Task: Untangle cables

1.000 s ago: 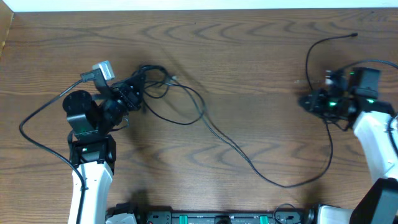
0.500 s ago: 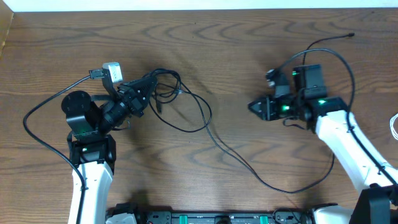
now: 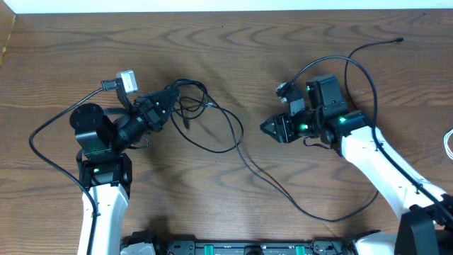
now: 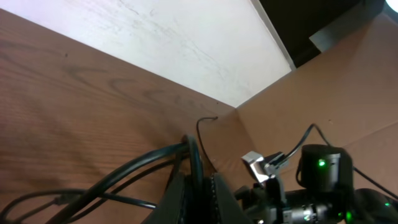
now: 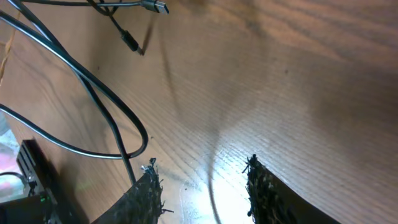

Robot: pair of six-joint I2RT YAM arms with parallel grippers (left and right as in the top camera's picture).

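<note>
Tangle (image 3: 188, 105) of thin black cables is hanging above the wooden table (image 3: 233, 42) at the left arm's side. The left gripper (image 3: 163, 100) is clamping tight on the bundle, with loops fanning out beyond its tips. The right gripper (image 3: 269, 129) is hanging with jaws apart and nothing between its fingers (image 5: 146, 190), pointing leftward at the knot. One long strand (image 3: 283, 190) is running diagonally away from the knot, passing near that empty hand on the robot's side — probably its easiest catch.
</note>
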